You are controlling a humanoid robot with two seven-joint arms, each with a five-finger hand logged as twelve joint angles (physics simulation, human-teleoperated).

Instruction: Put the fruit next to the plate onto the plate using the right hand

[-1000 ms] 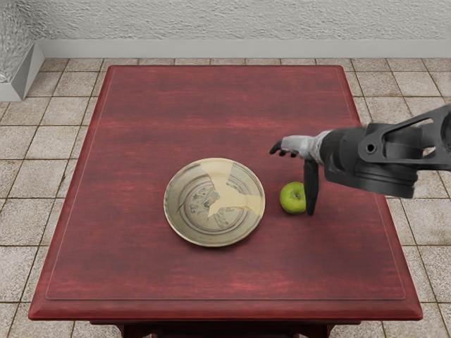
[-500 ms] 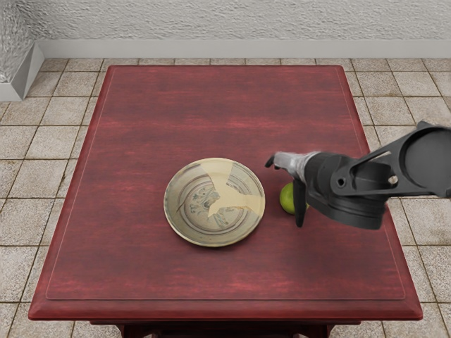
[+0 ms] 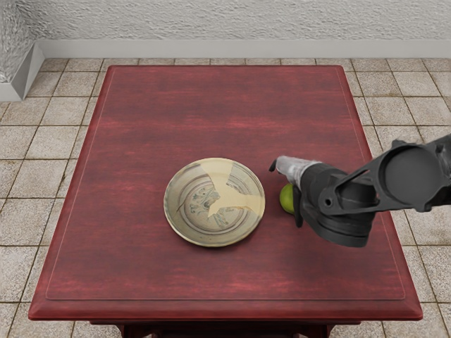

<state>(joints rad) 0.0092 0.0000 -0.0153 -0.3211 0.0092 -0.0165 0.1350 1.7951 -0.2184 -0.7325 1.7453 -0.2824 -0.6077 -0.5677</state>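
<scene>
A green apple (image 3: pixel 285 200) lies on the red table just right of the plate's rim, touching neither the rim nor lifted off the wood; only its left part shows. My right hand (image 3: pixel 287 186) reaches in from the right and sits over the apple, hiding most of it. It is open: one dark fingertip (image 3: pixel 273 167) points left above the fruit, and the thumb hangs down along the apple's right side. The round beige plate (image 3: pixel 174 184) with a brown pattern rests near the table's middle and holds nothing. The left arm is out of view.
The bulky dark forearm (image 3: pixel 352 204) covers the table's right side near the apple. The red table (image 3: pixel 211 105) has a raised edge all round, with tiled floor beyond it and a wall at the back.
The right hand has dropped and moved toward me onto the apple, which is now mostly covered. The forearm swung lower in the picture. Apple and plate stayed put.
</scene>
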